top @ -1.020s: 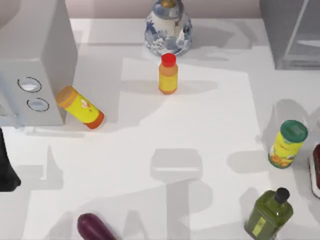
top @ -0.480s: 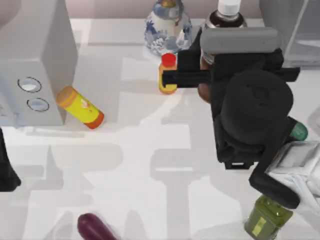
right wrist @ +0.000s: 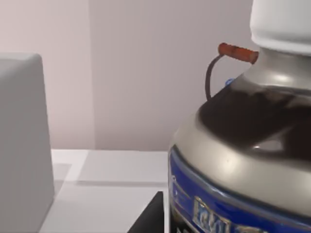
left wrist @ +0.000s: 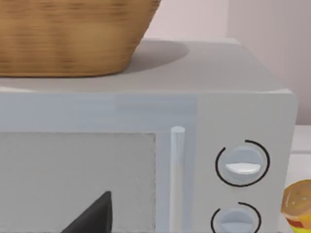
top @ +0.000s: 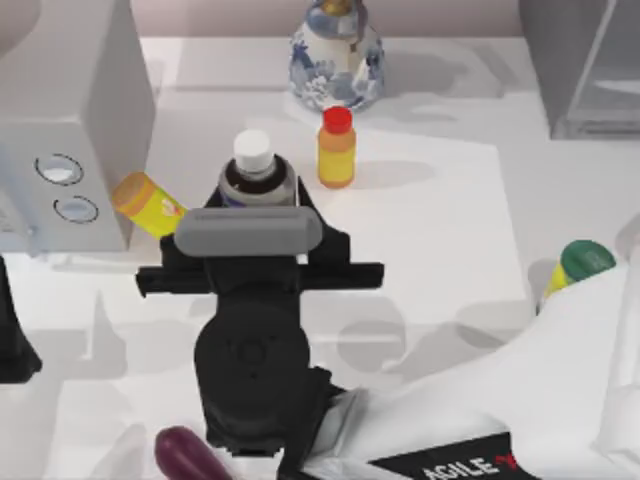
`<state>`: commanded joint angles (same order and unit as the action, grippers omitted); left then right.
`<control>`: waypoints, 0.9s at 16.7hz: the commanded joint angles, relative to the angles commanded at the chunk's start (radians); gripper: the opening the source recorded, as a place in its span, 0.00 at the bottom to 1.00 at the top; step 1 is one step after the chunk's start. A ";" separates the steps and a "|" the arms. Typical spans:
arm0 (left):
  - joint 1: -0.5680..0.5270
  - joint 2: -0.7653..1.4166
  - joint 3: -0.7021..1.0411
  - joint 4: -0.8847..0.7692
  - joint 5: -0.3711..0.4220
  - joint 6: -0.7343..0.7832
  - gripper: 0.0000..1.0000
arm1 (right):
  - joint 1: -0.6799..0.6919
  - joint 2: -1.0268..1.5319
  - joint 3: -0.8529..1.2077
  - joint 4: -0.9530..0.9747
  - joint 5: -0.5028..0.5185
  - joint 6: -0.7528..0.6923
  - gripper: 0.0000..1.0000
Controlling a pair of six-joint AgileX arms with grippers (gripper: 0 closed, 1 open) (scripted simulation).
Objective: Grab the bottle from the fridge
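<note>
Though its grip unclear, right hand (top: 258,215) at round-capped, glossy dark-shouldered bottle (top: 255,170); blue label.

Bottle (right wrist: 243,160) — glossy, smooth shoulder with bright highlights, matt white cap, shiny blue label. Basket (left wrist: 73,34) — rough woven wicker. Grey box with dials (left wrist: 194,111) — smooth matt casing. Vase (top: 337,55) — glazed, ceramic-looking. Table (top: 440,230) — smooth, matt white.

Orange-yellow bottle (top: 336,148) stands before a blue-white vase (top: 337,55).
</note>
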<state>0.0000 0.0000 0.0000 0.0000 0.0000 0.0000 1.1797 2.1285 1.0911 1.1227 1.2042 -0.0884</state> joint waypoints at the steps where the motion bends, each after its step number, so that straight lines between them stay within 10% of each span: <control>1: 0.000 0.000 0.000 0.000 0.000 0.000 1.00 | 0.013 0.024 0.017 0.016 0.014 -0.004 0.00; 15: 0.000 0.000 0.000 0.000 0.000 0.000 1.00 | -0.078 0.192 0.114 0.070 -0.075 0.013 0.00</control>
<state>0.0000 0.0000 0.0000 0.0000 0.0000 0.0000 1.1018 2.3206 1.2053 1.1926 1.1295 -0.0754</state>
